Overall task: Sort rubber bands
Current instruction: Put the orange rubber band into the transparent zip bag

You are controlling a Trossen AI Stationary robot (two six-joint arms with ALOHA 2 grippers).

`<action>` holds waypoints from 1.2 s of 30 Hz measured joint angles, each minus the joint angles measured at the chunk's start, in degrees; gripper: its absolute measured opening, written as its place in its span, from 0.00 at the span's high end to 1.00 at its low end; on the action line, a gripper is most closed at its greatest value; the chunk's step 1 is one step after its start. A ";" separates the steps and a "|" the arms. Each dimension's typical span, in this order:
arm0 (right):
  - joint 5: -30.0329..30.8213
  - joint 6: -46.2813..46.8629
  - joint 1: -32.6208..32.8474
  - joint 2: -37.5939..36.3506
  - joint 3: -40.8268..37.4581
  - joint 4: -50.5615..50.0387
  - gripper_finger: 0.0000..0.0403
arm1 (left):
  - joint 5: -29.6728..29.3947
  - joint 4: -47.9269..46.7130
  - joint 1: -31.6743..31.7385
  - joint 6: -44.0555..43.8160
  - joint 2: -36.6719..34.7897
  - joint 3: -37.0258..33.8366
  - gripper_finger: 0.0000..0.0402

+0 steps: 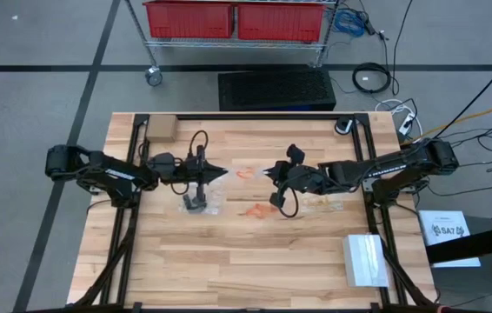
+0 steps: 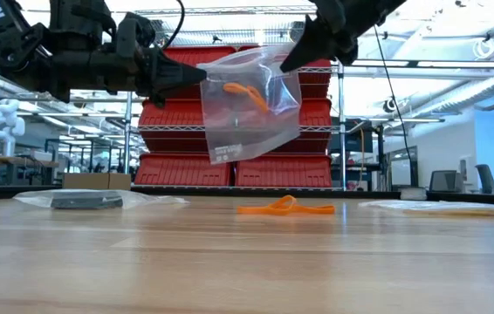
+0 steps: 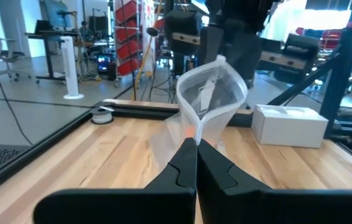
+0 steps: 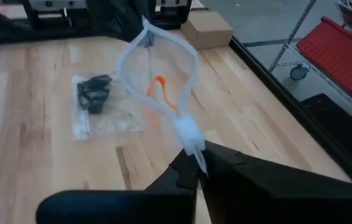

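A pale butcher-block table (image 1: pixel 229 252) stands on grey floor, with red bins (image 1: pixel 237 17) on a wire rack behind it. Above the table, the left gripper (image 2: pixel 202 73) and right gripper (image 2: pixel 284 64) each pinch an opposite edge of a clear, glossy plastic bag (image 2: pixel 251 109). It hangs open with a thin orange rubber band (image 2: pixel 245 92) inside. Another orange rubber band lies flat on the wood. Black rubber bands (image 4: pixel 93 93) sit in another bag.

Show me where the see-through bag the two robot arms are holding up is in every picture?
High view: clear bag mid-table, between both gripper tips.
Low view: bag hanging above the table, centre.
Left wrist view: bag just past the fingers.
Right wrist view: bag stretched open ahead.
Shared landmark: orange rubber band inside it.
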 joint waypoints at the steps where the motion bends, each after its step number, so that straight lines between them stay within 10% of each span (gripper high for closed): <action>1: -0.02 0.80 -0.10 0.00 0.18 -0.26 1.00 | -0.26 0.08 -0.05 0.01 0.01 0.00 1.00; 36: -3.54 2.26 -5.11 1.73 0.25 -12.68 0.97 | -17.72 -15.35 -3.40 9.03 0.01 6.34 1.00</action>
